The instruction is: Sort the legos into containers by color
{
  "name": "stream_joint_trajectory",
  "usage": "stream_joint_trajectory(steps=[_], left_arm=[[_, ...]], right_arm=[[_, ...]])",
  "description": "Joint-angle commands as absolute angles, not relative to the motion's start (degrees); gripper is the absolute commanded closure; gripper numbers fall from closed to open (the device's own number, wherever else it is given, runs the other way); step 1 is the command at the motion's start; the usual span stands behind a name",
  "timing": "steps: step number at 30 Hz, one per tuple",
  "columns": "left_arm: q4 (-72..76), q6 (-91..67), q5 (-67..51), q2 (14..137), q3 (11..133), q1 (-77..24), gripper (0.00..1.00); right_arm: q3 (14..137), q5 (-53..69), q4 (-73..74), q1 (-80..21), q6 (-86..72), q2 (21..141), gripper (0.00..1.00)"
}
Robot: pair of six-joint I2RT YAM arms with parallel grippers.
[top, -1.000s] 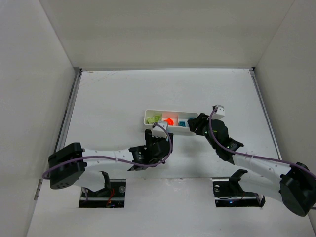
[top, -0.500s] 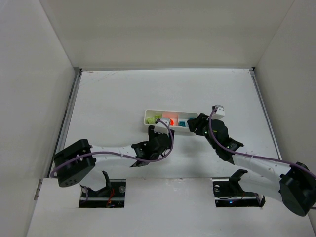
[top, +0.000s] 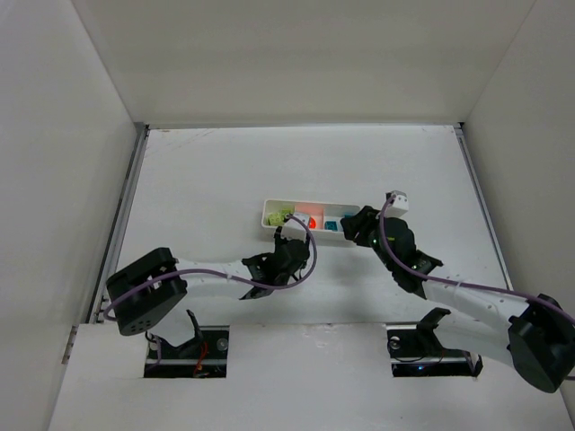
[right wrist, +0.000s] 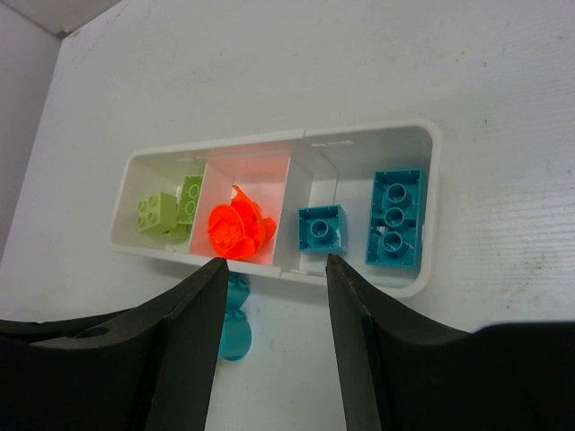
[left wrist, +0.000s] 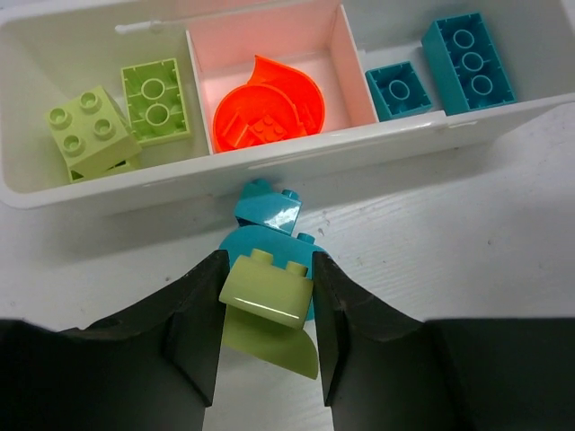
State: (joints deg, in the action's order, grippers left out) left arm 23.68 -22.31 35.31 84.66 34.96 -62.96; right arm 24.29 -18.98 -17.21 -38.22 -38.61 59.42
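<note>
The white tray (left wrist: 108, 193) holds three yellow-green legos (left wrist: 90, 130) in its left compartment, an orange-red piece (left wrist: 268, 106) in the middle and two cyan bricks (left wrist: 467, 63) in the right. My left gripper (left wrist: 269, 262) is shut on a yellow-green lego (left wrist: 265, 292) just in front of the tray's near wall, over a cyan piece (left wrist: 268, 208) lying on the table. My right gripper (right wrist: 274, 262) is open and empty above the tray's (right wrist: 434, 180) near edge. The loose cyan piece (right wrist: 235, 328) also shows there. In the top view both grippers (top: 286, 241) (top: 352, 223) sit beside the tray (top: 266, 215).
White walls enclose the table on the left, back and right. The two arm bases sit at the near edge. The left arm (top: 207, 280) stretches across the near left of the table, the right arm (top: 467, 296) across the near right.
The left arm's elbow has swung right and its gripper has edged up to the tray's near wall. The right arm has not moved.
</note>
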Motion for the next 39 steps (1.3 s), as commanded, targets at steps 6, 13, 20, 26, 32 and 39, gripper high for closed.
stream_joint_trajectory(steps=[6,13,20,26,32,39], left_arm=[[26.7,-19.2,28.5,70.3,28.4,-63.0,0.74],[23.1,-20.0,22.2,51.2,22.5,-61.4,0.74],[18.8,-20.0,17.8,44.2,23.0,-60.9,0.74],[19.4,-19.8,15.9,44.8,23.5,-61.7,0.74],[19.8,-19.2,15.7,44.7,24.1,-62.2,0.74],[19.8,-18.5,15.7,43.9,24.6,-62.9,0.74]], right_arm=[[27.9,-15.1,-20.2,-38.5,-37.4,61.3,0.36],[29.2,2.0,-23.4,-38.7,-41.1,63.8,0.18],[29.7,12.6,-28.5,-38.5,-48.6,64.4,0.13],[29.8,15.0,-31.5,-38.9,-52.0,66.1,0.12],[29.4,17.4,-34.5,-39.9,-55.4,69.2,0.15],[29.8,17.7,-34.9,-41.0,-55.9,71.7,0.25]])
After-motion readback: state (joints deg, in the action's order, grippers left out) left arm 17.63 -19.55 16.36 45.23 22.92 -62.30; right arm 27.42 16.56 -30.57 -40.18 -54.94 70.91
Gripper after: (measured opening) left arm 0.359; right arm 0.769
